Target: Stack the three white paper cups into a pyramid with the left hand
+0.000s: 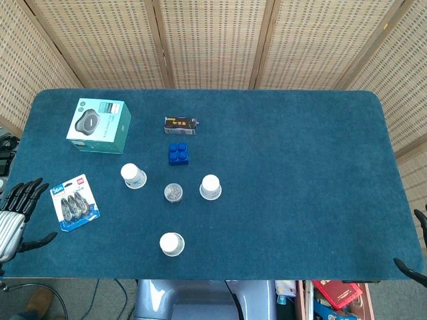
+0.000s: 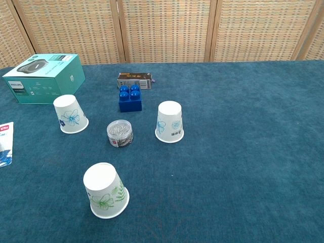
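Three white paper cups with flower prints stand upside down and apart on the blue table. One cup (image 1: 133, 176) (image 2: 70, 114) is at the left, one (image 1: 211, 187) (image 2: 169, 122) is in the middle, and one (image 1: 171, 244) (image 2: 105, 191) is nearest the front edge. My left hand (image 1: 17, 212) hovers at the table's left edge with its fingers spread and nothing in it, well left of all the cups. Only dark fingertips of my right hand (image 1: 417, 253) show at the right edge; its state is unclear. The chest view shows neither hand.
A small clear round tub (image 1: 174, 193) (image 2: 120, 133) sits between the cups. Behind it are a blue brick (image 1: 177, 155) (image 2: 130, 97) and a dark small box (image 1: 180, 125) (image 2: 134, 80). A teal box (image 1: 99, 125) (image 2: 43, 78) stands back left, a blister pack (image 1: 75, 202) front left.
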